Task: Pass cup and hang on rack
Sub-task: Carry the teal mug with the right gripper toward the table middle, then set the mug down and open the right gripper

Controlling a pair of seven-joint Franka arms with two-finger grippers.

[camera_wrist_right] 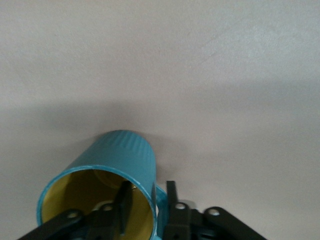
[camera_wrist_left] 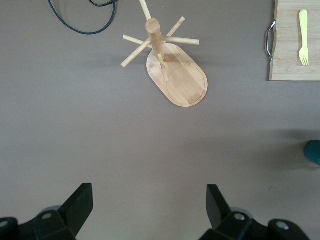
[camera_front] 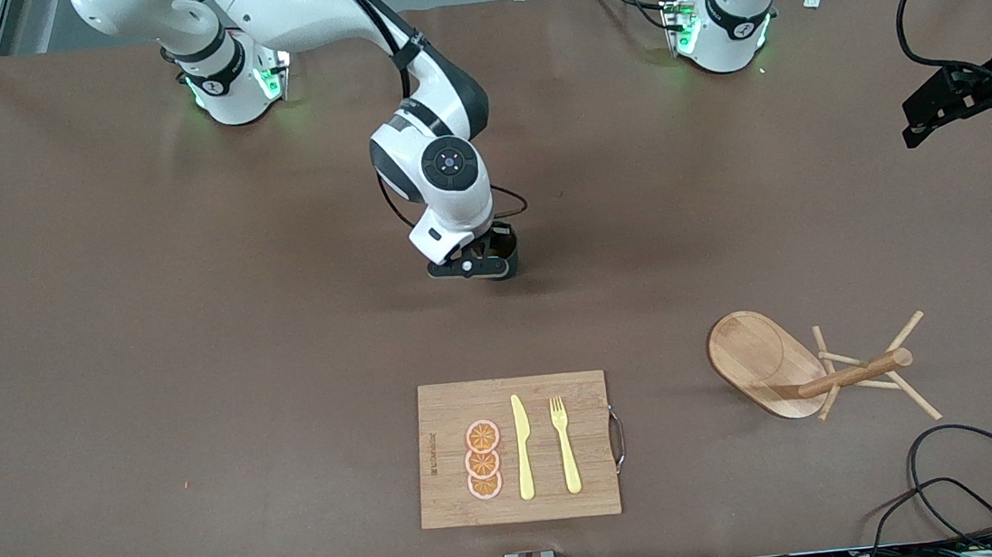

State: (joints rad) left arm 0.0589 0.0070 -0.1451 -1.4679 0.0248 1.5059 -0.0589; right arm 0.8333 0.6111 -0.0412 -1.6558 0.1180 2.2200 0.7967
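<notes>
The teal cup (camera_wrist_right: 122, 157) with its yellow inside stands on the brown table near the middle. My right gripper (camera_wrist_right: 147, 197) is low over it. One finger (camera_wrist_right: 122, 202) is inside the cup and the other (camera_wrist_right: 171, 197) is outside by the small handle, with a gap to the wall, so it is open. In the front view the right hand (camera_front: 476, 265) hides the cup. The cup's edge shows in the left wrist view (camera_wrist_left: 314, 152). The wooden rack (camera_front: 768, 366) stands toward the left arm's end and also shows in the left wrist view (camera_wrist_left: 180, 80). My left gripper (camera_wrist_left: 150, 205) waits open and empty.
A bamboo cutting board (camera_front: 445, 411) with orange slices (camera_front: 483, 459), a yellow knife (camera_front: 522, 447) and a yellow fork (camera_front: 565, 443) lies near the front edge. Black cables (camera_front: 979, 478) lie beside the rack. The left hand (camera_front: 957, 102) hangs at the table's end.
</notes>
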